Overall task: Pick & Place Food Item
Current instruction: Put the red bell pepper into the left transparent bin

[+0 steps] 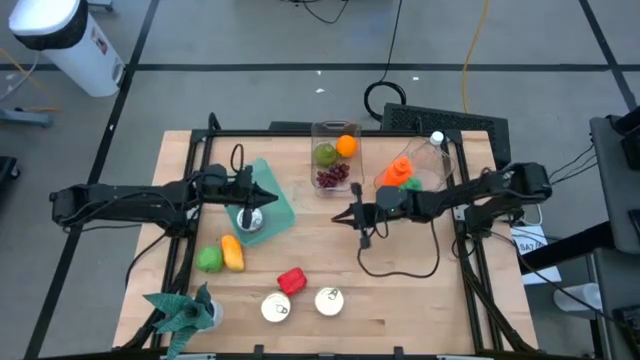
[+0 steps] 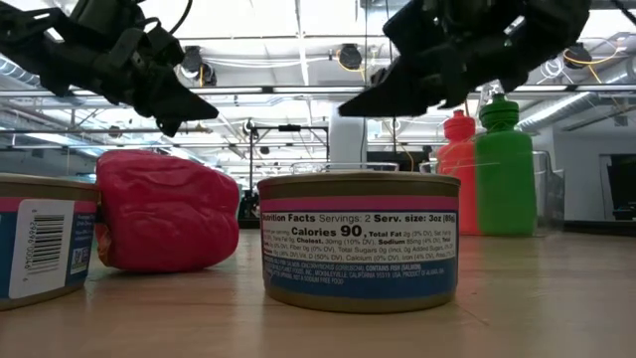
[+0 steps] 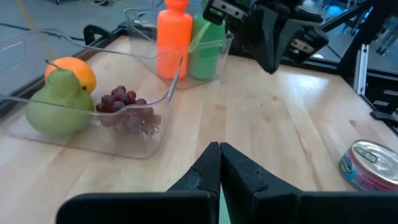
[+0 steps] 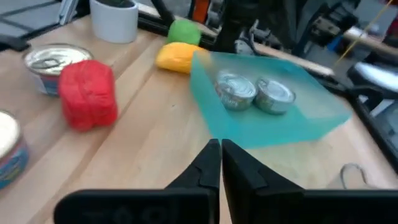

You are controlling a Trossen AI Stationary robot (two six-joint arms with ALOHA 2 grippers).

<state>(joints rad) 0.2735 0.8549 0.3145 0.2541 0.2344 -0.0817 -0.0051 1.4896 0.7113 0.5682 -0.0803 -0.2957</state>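
Note:
Both grippers hover shut over the middle of the table and hold nothing. My left gripper (image 1: 272,196) (image 3: 219,151) is above the right edge of a teal tray (image 1: 278,205) holding two cans (image 4: 255,93). My right gripper (image 1: 338,215) (image 4: 220,148) faces it, a little to the tray's right. A red pepper (image 1: 291,281) (image 4: 89,93), a yellow pepper (image 1: 232,252) and a green pepper (image 1: 208,259) lie on the wood near the front. A clear bin (image 1: 334,155) at the back holds a pear (image 3: 57,106), an orange (image 3: 74,71) and grapes (image 3: 127,112).
Two cans (image 1: 276,307) (image 1: 329,300) stand by the near edge, and a potted plant (image 1: 185,312) sits at the front left. A second clear bin (image 1: 415,165) at the back right holds an orange bottle (image 3: 171,38) and a green bottle (image 3: 208,46). A black cable (image 1: 400,262) loops on the right.

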